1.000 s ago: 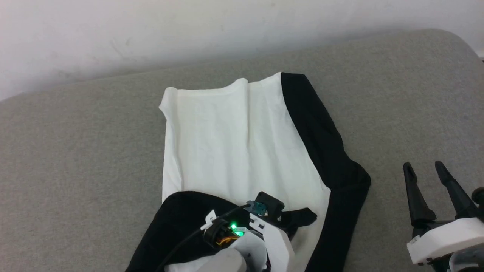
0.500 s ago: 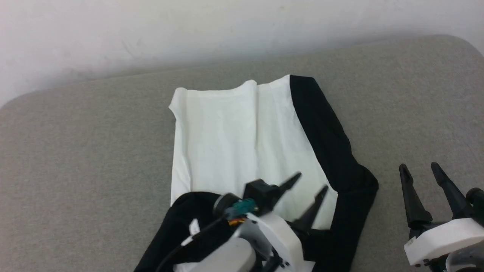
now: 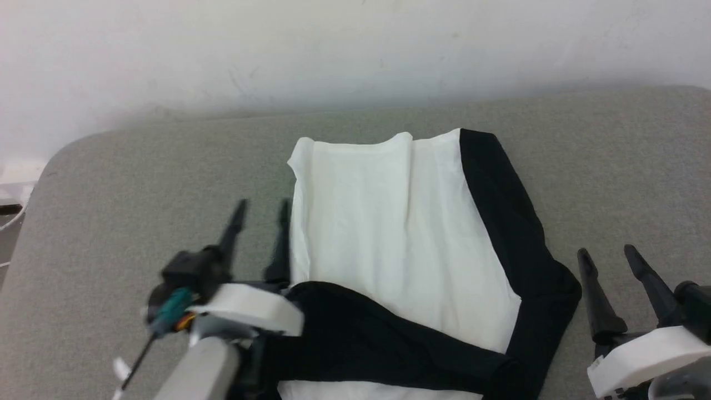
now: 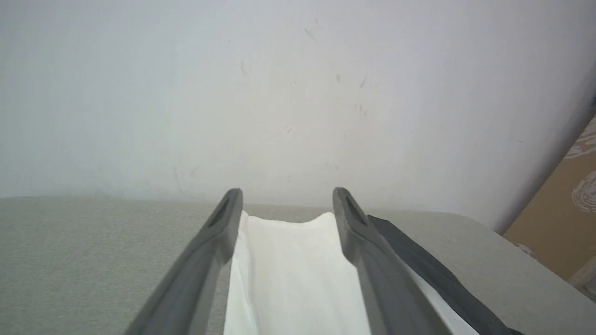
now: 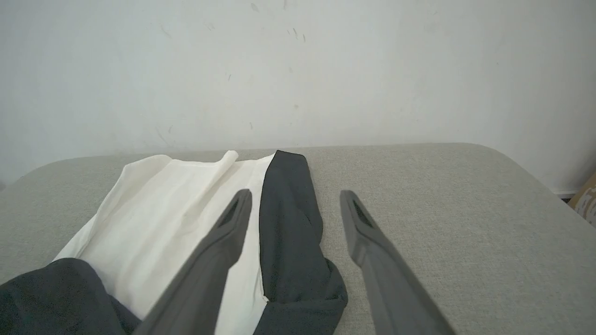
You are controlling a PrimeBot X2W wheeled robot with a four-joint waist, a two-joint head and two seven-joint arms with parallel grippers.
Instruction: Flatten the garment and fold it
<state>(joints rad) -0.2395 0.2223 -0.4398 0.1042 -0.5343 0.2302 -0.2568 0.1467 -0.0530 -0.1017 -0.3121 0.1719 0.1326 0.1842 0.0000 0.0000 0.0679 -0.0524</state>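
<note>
White thin cloth with black sleeves: the long-sleeved shirt [image 3: 389, 233] lies mostly flat on the grey upholstered surface [image 3: 139, 194]. One sleeve [image 3: 377, 339] is folded across its near end; the other runs down its right edge and bulges at the bend. The left gripper [image 3: 262, 206] is just beside the shirt's left edge, fingers spread and empty. The right gripper [image 3: 606, 254], likewise spread, stands off to the right. A finger catching only the top layer could drag the loose sleeve askew — and the lengthwise ridge [image 3: 411, 183] might get folded in.

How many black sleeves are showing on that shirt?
2. One sleeve runs down the shirt's right edge; the other sleeve lies folded across the white body's near end.
</note>
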